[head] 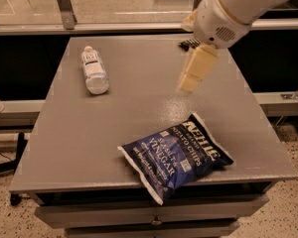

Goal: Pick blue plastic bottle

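Note:
The blue plastic bottle lies on its side at the back left of the grey table. It is small and clear with a white cap and a white-blue label. My gripper hangs from the white arm above the middle right of the table, well to the right of the bottle and apart from it. It holds nothing that I can see.
A dark blue chip bag lies near the table's front edge, partly over it. A small dark object sits at the back right, partly hidden by the arm. A glass rail runs behind the table.

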